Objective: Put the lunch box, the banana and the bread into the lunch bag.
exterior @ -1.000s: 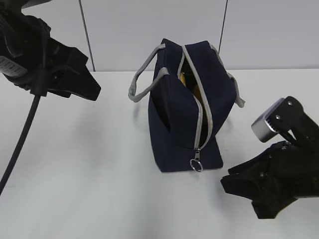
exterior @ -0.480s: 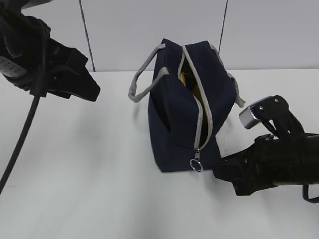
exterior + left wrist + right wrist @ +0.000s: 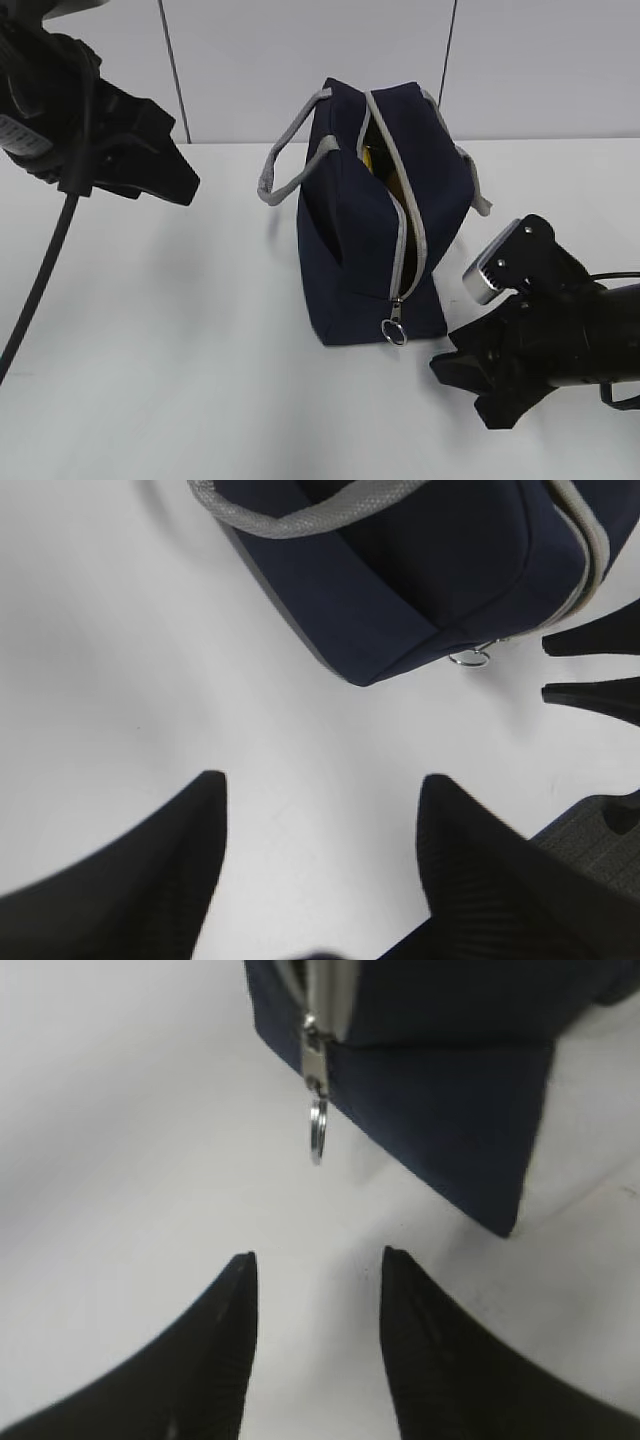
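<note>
The dark navy lunch bag point(image 3: 375, 235) stands in the middle of the white table, its grey zipper part open along the top. A bit of the yellow banana point(image 3: 368, 157) shows through the gap. The lunch box and the bread are hidden. The ring pull point(image 3: 395, 330) hangs at the bag's near end. My right gripper point(image 3: 452, 380) is open and empty, low over the table just right of the ring pull point(image 3: 317, 1130), its fingertips point(image 3: 245, 1270) a little short of it. My left gripper point(image 3: 190, 180) is open and empty, high at the far left; its view shows the bag point(image 3: 400, 570).
Grey strap handles point(image 3: 285, 165) arch off both sides of the bag. A grey wall point(image 3: 300, 60) closes the back of the table. Bare white tabletop point(image 3: 180, 330) lies left of the bag and in front of it.
My right gripper has moved left toward the bag's near end and dropped lower, close to the ring pull. The left arm and the bag have not moved.
</note>
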### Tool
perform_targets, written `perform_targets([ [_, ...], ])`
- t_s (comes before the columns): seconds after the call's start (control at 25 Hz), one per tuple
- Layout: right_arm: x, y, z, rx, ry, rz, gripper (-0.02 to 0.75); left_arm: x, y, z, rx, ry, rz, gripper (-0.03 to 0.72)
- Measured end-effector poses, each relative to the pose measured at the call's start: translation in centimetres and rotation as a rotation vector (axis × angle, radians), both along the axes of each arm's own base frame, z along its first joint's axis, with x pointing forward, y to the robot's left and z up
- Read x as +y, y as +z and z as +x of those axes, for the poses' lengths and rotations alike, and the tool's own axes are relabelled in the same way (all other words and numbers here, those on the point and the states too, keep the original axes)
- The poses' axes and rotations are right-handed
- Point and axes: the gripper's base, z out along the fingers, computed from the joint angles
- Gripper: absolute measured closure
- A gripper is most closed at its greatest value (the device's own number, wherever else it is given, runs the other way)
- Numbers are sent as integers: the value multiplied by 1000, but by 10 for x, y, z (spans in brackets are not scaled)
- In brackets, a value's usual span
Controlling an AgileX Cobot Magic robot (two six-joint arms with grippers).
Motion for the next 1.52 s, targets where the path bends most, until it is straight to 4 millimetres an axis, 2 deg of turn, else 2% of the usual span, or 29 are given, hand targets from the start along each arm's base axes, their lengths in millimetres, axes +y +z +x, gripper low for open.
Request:
perform_targets([
  [0.2,1,-4,3,-31,22,-9,371,0,0,0,2,-1,1,263],
  [0.36,5,-3,6,-73,82,5,367,0,0,0,4,-2,3,263],
  [0.6,13,-26,8,-29,185,41,367,1,-1,0,2,-3,12,263],
  [0.96,19,-36,28,-23,195,43,369,1,-1,-1,7,-7,20,263],
  [1.28,19,-38,30,-20,193,42,477,1,-1,-1,9,-7,20,264],
  [1.52,20,-35,33,-31,193,51,491,1,-1,-1,9,-7,21,264],
])
